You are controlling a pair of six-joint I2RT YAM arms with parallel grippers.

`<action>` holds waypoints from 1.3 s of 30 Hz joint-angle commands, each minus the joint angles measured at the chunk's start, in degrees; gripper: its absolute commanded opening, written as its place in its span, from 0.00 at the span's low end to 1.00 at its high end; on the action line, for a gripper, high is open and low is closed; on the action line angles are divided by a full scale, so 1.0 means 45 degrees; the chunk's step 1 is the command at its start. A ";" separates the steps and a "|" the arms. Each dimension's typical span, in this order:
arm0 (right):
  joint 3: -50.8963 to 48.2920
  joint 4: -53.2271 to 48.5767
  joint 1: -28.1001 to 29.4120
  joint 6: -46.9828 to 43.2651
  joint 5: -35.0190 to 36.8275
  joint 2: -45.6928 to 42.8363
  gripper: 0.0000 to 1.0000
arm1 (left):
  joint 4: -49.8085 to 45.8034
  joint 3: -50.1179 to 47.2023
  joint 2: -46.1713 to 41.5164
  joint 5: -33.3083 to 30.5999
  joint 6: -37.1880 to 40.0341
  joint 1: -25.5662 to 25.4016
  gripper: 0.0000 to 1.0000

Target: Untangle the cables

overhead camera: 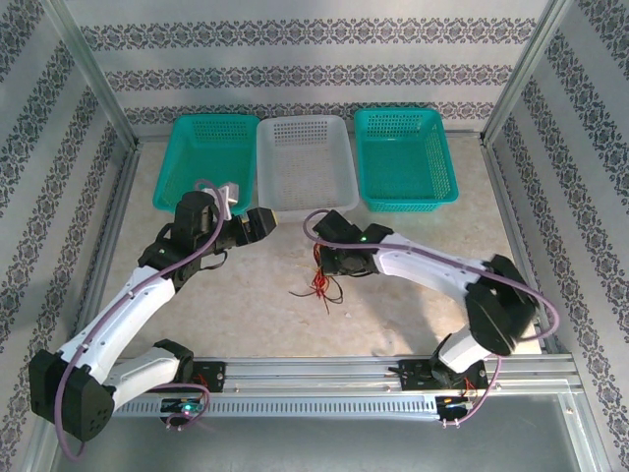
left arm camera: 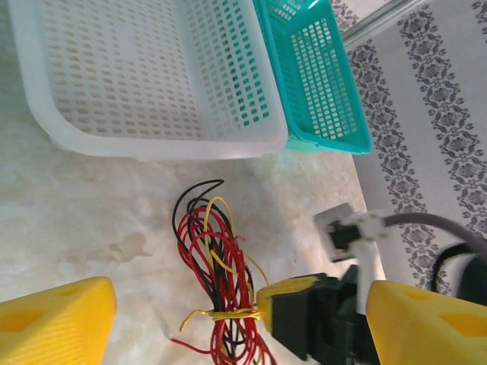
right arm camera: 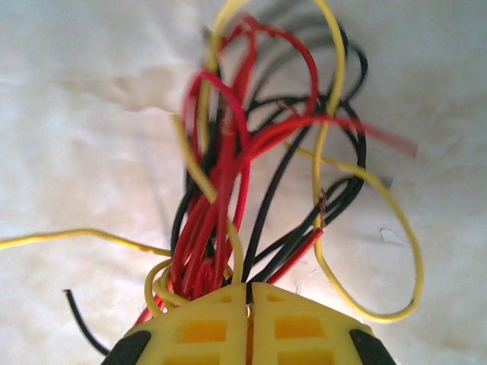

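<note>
The cables are a tangled bundle of thin red, black and yellow wires held up over the table in front of the white basket. A yellow strand is wound around the bundle like a tie. My right gripper is shut on the cables near that tie, with strands pinched between its yellow fingers. Its yellow tip reaches into the bundle from the right. My left gripper hovers left of the bundle. It is open, with its yellow fingers wide apart and nothing between them.
Three baskets stand along the back wall: a teal basket on the left, a white basket in the middle and another teal basket on the right. The white basket's front wall is just beyond the bundle. Metal rails edge the table.
</note>
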 commanded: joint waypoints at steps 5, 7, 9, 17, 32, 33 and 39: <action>0.0844 0.0517 0.0609 -0.3776 -0.0980 -0.3553 0.00 | 0.1609 0.0244 -0.0104 0.3504 0.0396 -0.0095 0.99; 0.1360 0.0372 0.0620 -0.4315 -0.1393 -0.3940 0.00 | 0.2212 0.0337 -0.0251 0.4300 0.0096 -0.0049 0.99; 0.1955 0.0150 0.0654 -0.4702 -0.1436 -0.4142 0.00 | 0.3643 0.0191 -0.0298 0.5120 -0.0943 0.0133 0.99; 0.3571 0.0016 0.0907 -0.5630 -0.2185 -0.3748 0.00 | 0.7992 -0.1179 0.0231 0.6261 -0.4450 0.0369 0.99; 0.4372 0.0075 0.1165 -0.5859 -0.3652 -0.3035 0.00 | 1.3302 -0.2251 0.1375 0.6819 -0.7371 0.0438 0.99; 0.4372 0.0075 0.1156 -0.5840 -0.3669 -0.3035 0.00 | 1.3468 -0.2250 0.1446 0.6918 -0.7408 0.0440 0.99; 0.4333 0.0036 0.1109 -0.5806 -0.3293 -0.3133 0.00 | 1.4250 -0.2252 0.1560 0.7293 -0.8035 0.0590 0.82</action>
